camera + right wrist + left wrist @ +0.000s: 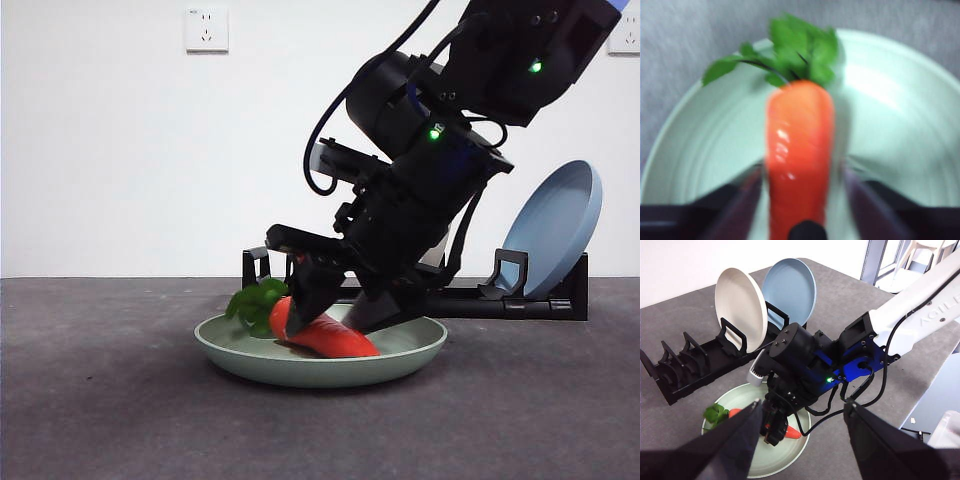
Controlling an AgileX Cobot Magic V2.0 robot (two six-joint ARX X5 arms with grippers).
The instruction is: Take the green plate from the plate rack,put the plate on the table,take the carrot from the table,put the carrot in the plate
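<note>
— Right tool (pixel 335 312), where is it and how do its jaws stand?
— Low over the green plate (pixel 300 365), jaws spread to either side of the carrot (pixel 325 335); a gap shows on both sides in the right wrist view, so no grip.
— And the carrot?
— Lying in the plate, leaves (pixel 790 47) toward the rim. The plate sits flat on the desk (pixel 100 400), in front of the plate rack (pixel 695 362).
— What remains in the rack?
— A cream plate (pixel 737 307) and a blue plate (pixel 792 287), upright.
— Left tool (pixel 802 432)?
— Raised above the scene, jaws wide, holding nothing.
</note>
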